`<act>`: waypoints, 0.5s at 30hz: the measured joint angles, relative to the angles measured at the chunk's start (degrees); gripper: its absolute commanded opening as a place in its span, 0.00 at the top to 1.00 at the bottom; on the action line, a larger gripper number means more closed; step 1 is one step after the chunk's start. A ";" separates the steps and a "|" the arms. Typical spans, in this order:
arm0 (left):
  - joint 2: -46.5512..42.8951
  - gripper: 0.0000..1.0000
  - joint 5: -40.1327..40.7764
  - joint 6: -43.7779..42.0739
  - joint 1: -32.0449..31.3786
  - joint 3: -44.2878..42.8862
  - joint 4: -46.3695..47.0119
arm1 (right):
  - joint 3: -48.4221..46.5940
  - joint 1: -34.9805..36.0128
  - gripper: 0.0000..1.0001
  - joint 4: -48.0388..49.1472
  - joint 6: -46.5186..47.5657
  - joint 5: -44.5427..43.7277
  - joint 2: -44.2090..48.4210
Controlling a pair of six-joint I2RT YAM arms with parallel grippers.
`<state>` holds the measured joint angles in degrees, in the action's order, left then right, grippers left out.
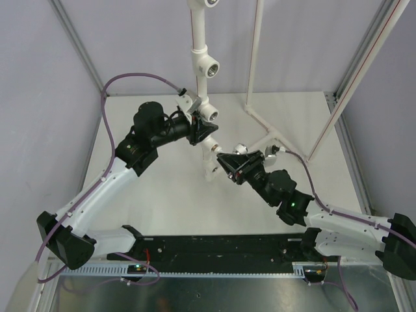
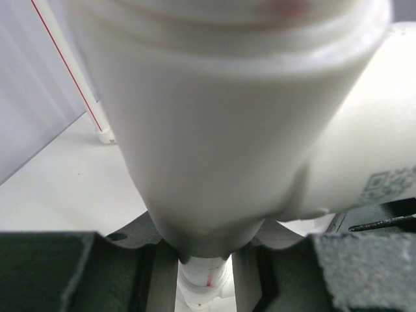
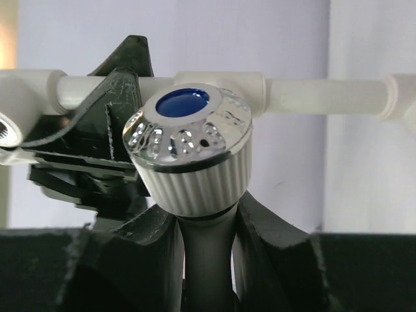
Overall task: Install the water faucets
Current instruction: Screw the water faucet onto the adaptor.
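Note:
My right gripper (image 3: 208,260) is shut on the neck of a water faucet (image 3: 188,149), a white tap with a ribbed knob and a shiny blue-centred cap. In the top view this gripper (image 1: 225,160) sits just right of the lower end of the long white pipe frame (image 1: 199,32). My left gripper (image 1: 200,132) is shut on that pipe from the left, a little above its lower end. In the left wrist view the thick white pipe (image 2: 227,130) fills the frame above the left gripper (image 2: 205,260). The faucet's threaded end is visible.
White tee sockets (image 1: 211,65) with threaded holes sit along the pipe; another (image 3: 10,127) shows at the left of the right wrist view. A thin white tube frame (image 1: 253,58) stands at the back right.

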<state>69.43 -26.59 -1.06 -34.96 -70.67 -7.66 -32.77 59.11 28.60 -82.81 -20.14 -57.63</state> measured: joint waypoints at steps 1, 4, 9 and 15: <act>0.00 1.00 -0.04 -0.02 0.02 0.00 0.00 | 0.61 -0.11 1.00 1.14 -3.04 0.37 -0.24; 0.00 1.00 -0.15 0.02 0.17 0.00 0.00 | 1.57 -0.26 1.00 3.56 -9.18 1.22 -0.85; 0.00 0.96 -0.26 0.07 0.17 0.00 -0.04 | 2.05 -0.28 0.96 4.74 -13.99 1.86 -1.03; -0.09 0.95 -0.96 -0.02 0.17 0.00 -0.20 | 2.60 -0.31 0.42 5.18 -14.47 2.60 -0.20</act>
<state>69.34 -27.55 -1.08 -34.79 -70.67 -7.86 -30.17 58.81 33.78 -97.27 -17.54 -57.82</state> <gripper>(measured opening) 0.345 0.386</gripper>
